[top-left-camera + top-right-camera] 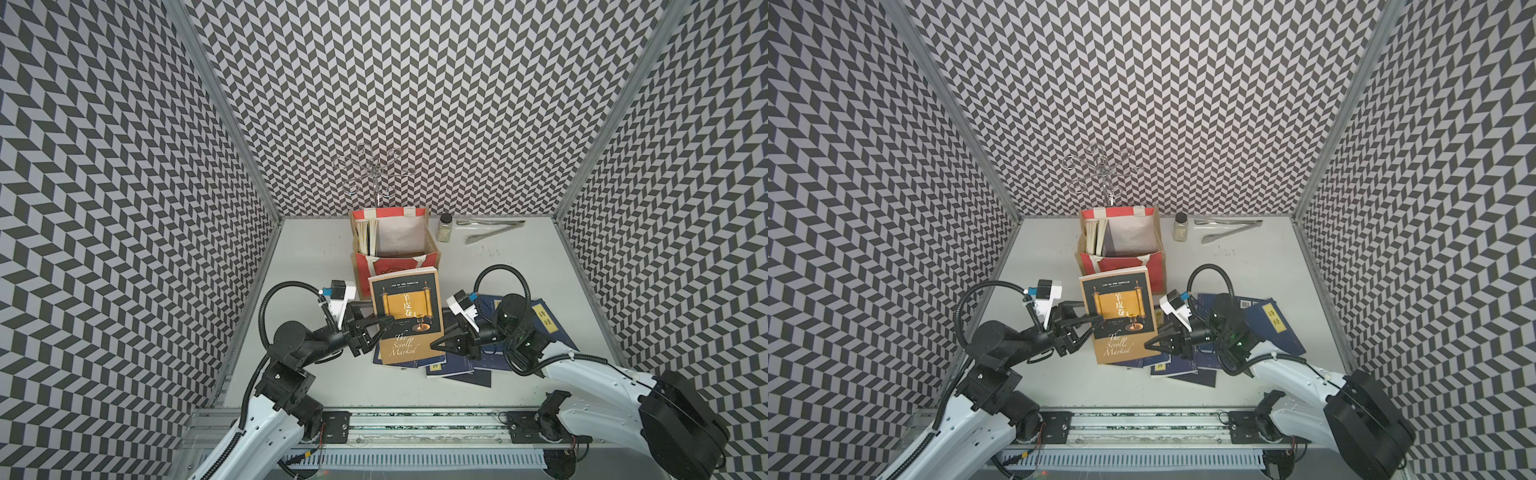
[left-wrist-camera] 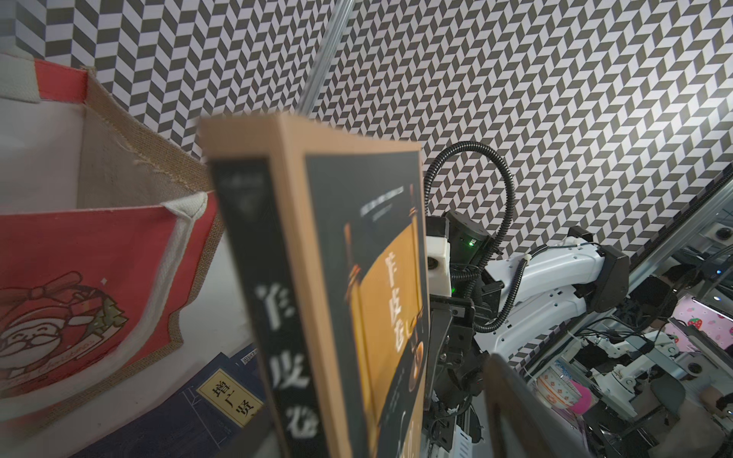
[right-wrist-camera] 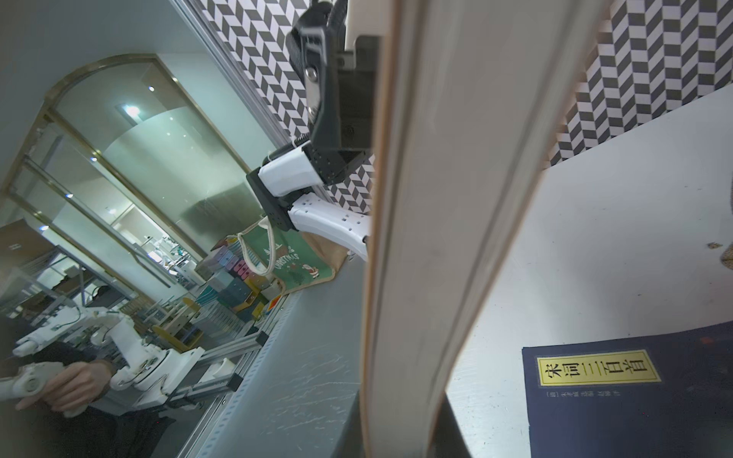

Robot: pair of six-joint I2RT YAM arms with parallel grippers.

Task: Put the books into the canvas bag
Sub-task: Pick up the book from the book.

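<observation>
The black-and-gold book "The Scroll Marked" [image 1: 405,316] [image 1: 1119,316] is held up, tilted, above the table in front of the canvas bag [image 1: 390,266] [image 1: 1121,262]. My right gripper [image 1: 433,345] [image 3: 400,428] is shut on its page edge [image 3: 436,238]. My left gripper [image 1: 384,330] [image 2: 373,416] stands open around the spine [image 2: 277,317], with its fingers off the covers. Several navy books [image 1: 457,370] [image 3: 626,396] lie scattered under and to the right of the raised book. The bag stands open, with a few books [image 1: 365,237] upright against its left wall.
A small jar [image 1: 445,226] and metal tongs [image 1: 490,230] lie at the back right. A wire rack [image 1: 374,170] stands behind the bag. Patterned walls close in three sides, and a rail [image 1: 415,432] runs along the front.
</observation>
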